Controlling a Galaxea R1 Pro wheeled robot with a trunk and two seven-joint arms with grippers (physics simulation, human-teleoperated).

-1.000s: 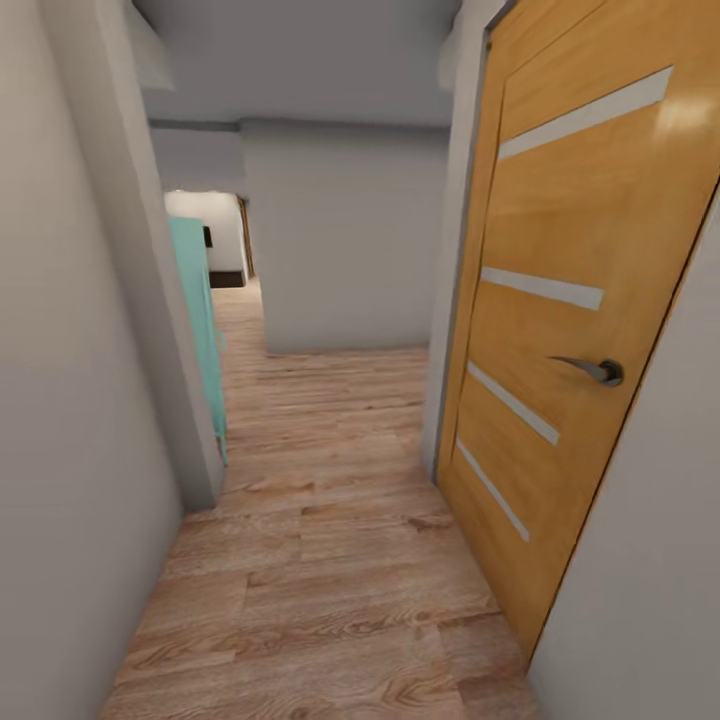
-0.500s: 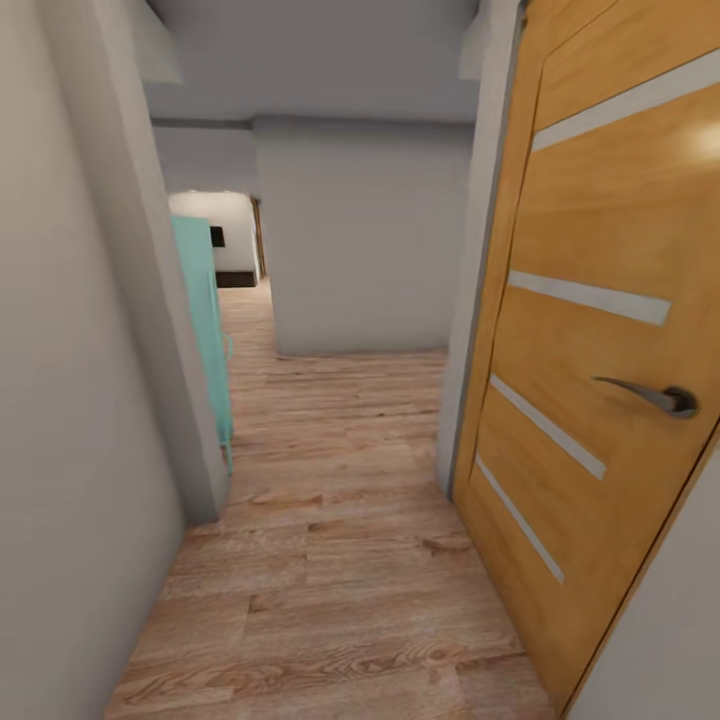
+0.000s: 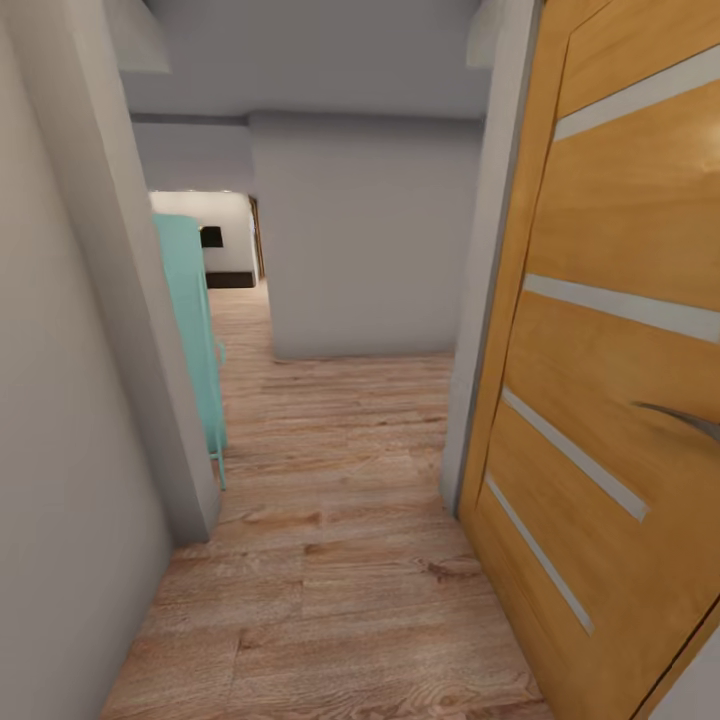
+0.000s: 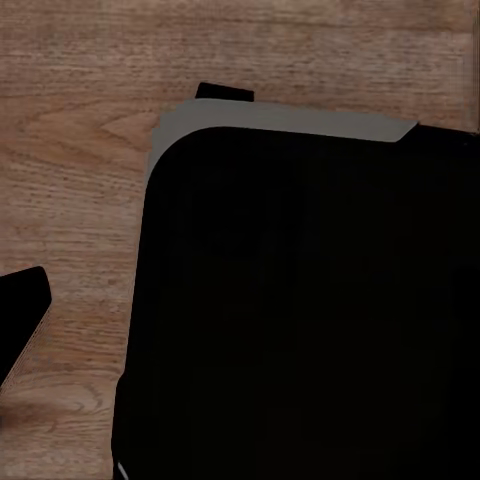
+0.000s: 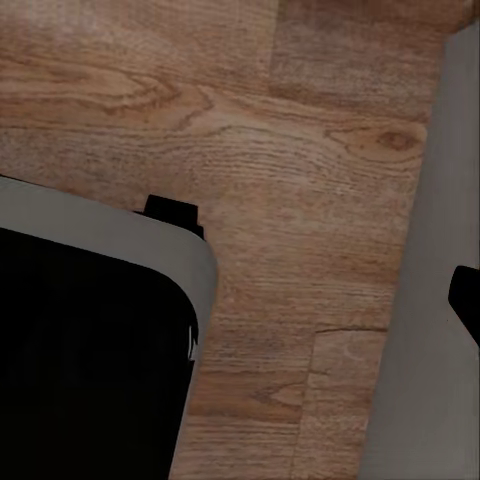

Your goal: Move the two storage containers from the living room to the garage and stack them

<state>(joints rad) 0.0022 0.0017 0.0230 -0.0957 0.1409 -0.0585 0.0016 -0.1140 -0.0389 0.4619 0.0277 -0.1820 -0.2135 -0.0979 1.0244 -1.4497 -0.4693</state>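
Ahead: narrow hallway, wood-plank floor (image 3: 340, 560), orange door (image 3: 610, 400) right, teal cabinet (image 3: 195, 330) left.

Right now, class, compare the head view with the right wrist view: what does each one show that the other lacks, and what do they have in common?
Head view alone: a corridor with a wooden door and its metal handle, a teal cabinet and a grey wall ahead.

Right wrist view alone: a black body with a grey rim seen close from above, and a grey surface along one edge.

Shared: the light wood-plank floor.
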